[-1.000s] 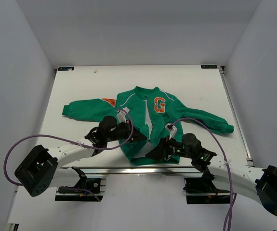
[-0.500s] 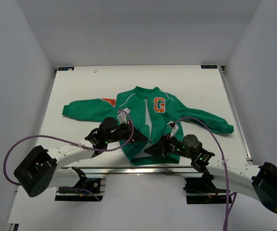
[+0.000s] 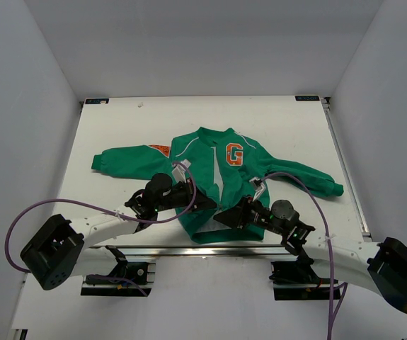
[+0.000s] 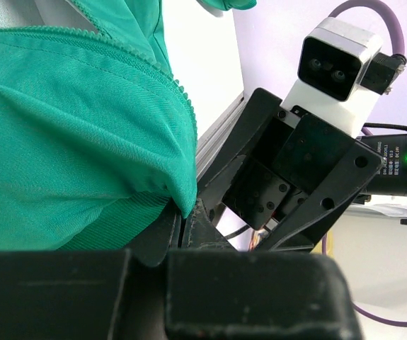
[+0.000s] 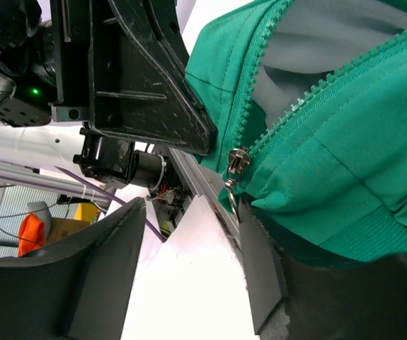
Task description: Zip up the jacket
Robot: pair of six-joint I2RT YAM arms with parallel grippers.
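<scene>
Left claw (image 4: 182, 216) is pinched shut on the bottom corner of one front panel of the jacket (image 3: 214, 173), right at the ribbed hem (image 5: 345, 234). The right claw (image 5: 191, 205) faces it with its fingers spread and nothing held; the zipper pull (image 5: 233, 170) dangles just beside its inner finger. The jacket lies flat mid-tabletop (image 3: 118, 120), collar away from the arms, sleeves spread, hem at the near edge just short of the metal rail (image 3: 189, 248). From where I stand, the worry is that small loose pull: if the right claw closes a touch off, it will likely catch hem fabric or teeth instead. Both claws are almost nose to nose, so a knock looks possible. If the left grip slips, the panel would go slack and the slider may jam. Room is tight down here against the rail. Up toward the collar, the zip line itself lies open, with bare tabletop beyond and the front panels at both sides.
</scene>
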